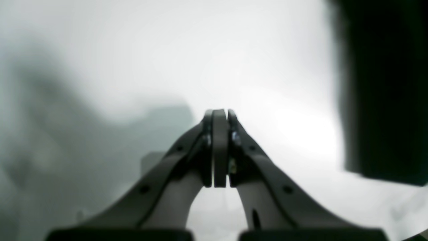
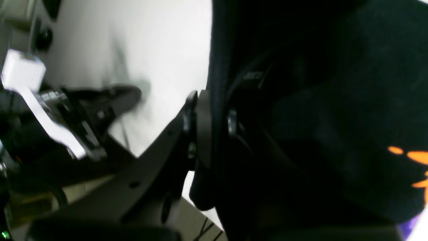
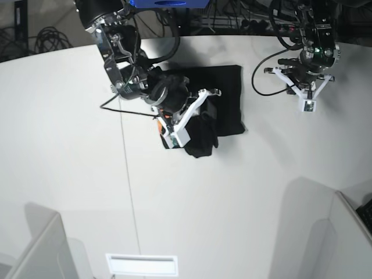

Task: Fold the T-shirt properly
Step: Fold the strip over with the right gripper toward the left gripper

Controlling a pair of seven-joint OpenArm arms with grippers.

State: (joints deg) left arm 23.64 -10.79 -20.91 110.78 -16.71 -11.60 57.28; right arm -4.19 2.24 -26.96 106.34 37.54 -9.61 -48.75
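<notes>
Jaws of the right gripper (image 2: 214, 120) are being pinched on the black T-shirt (image 3: 224, 96); the left gripper (image 1: 220, 115) is being held pressed together over the white table (image 3: 70, 145).

Right tool (image 2: 214, 124) clamped on a fold of black cloth, pads pressed in from both sides, wrist angled low with the arm reaching in from the far edge. Left tool (image 1: 220, 147) closed, pads together with nothing between them, held well apart from the right one, wrist pointing downward.
</notes>
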